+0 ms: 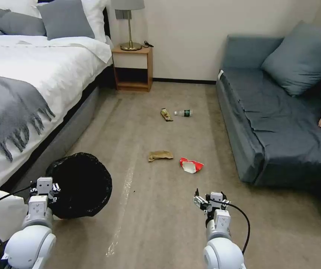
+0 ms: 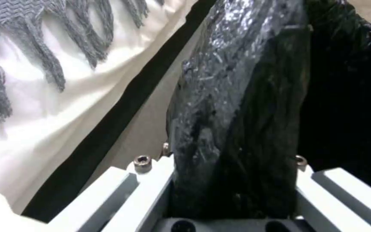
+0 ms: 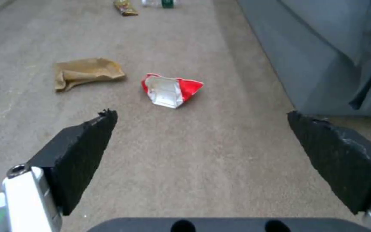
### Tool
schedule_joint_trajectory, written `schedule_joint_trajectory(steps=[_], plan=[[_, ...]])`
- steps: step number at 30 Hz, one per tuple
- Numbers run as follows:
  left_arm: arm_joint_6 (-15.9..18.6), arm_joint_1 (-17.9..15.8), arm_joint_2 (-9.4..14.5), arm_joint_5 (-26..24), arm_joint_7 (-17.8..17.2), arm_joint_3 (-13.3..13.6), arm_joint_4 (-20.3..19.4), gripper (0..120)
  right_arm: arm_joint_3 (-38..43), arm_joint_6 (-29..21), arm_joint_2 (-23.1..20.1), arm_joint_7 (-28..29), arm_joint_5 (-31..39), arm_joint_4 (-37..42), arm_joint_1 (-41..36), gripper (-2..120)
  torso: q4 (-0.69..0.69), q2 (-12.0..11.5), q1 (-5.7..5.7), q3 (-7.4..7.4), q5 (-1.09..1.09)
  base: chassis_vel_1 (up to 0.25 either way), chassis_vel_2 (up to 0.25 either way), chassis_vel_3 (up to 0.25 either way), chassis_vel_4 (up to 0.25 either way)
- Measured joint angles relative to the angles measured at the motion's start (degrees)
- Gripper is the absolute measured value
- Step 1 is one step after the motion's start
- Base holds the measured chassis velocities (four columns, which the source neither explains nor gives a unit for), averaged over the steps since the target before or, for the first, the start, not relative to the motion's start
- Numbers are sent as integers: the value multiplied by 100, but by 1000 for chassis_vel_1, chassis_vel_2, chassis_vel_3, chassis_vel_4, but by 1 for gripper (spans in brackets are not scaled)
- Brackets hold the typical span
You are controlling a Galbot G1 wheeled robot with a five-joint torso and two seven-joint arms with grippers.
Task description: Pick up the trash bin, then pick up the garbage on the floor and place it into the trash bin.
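The trash bin (image 1: 80, 185), lined with a crinkly black bag, is at the lower left beside the bed. My left gripper (image 1: 44, 186) is shut on its near rim; in the left wrist view the bag-covered rim (image 2: 237, 96) runs between the jaws of the left gripper (image 2: 235, 154). My right gripper (image 1: 209, 200) hangs open over bare floor, short of the garbage. The red-and-white carton (image 1: 191, 165) (image 3: 170, 90) lies just ahead of the right gripper (image 3: 203, 119), with the brown paper bag (image 1: 160, 155) (image 3: 87, 72) beside it. Farther off lie the snack wrapper (image 1: 166, 114) (image 3: 125, 6) and the bottle (image 1: 183, 112) (image 3: 159, 3).
A bed (image 1: 37, 74) with a fringed grey throw runs along the left. A wooden nightstand (image 1: 132, 69) with a lamp stands at the back wall. A dark blue sofa (image 1: 280, 123) lines the right side. Carpet stretches open between bed and sofa.
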Motion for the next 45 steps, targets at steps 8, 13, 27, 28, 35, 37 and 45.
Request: schedule_joint_trajectory(steps=[8, 13, 27, 28, 35, 37, 45], plan=[[-5, -25, -6, 1, 0, 17, 8, 4, 14, 12, -10, 0, 1, -24, 9, 100, 0, 0, 0, 0, 1, -54, 53, 51, -51], [3, -81, -6, 1, 0, 28, 24, 4, 22, 15, -25, 0, 19, -80, 63, 100, 0, 0, 0, 0, 1, -54, 56, 55, -39], [6, -132, -30, 26, 10, 76, 78, 4, 52, 39, -51, -2, 47, -175, 136, 100, 0, 0, 0, 0, 1, -67, 73, 69, -64], [6, -132, -30, 26, 10, 76, 78, 4, 52, 39, -51, -2, 47, -175, 136, 100, 0, 0, 0, 0, 1, -63, 81, 81, -77], [1, -129, -30, 26, 14, 71, 69, 4, 49, 52, -43, -4, 44, -198, 142, 100, 0, 0, 0, 0, 1, -78, 82, 84, -90], [-5, -126, -32, 27, 15, 71, 69, 4, 48, 57, -43, -4, 43, -199, 142, 100, 0, 0, 0, 0, 1, -78, 97, 93, -94], [-69, -111, -50, 26, 28, 63, 98, 4, 53, 64, -61, -6, 42, -205, 136, 100, -1, 0, 0, 0, 0, -95, 88, 96, -100]])
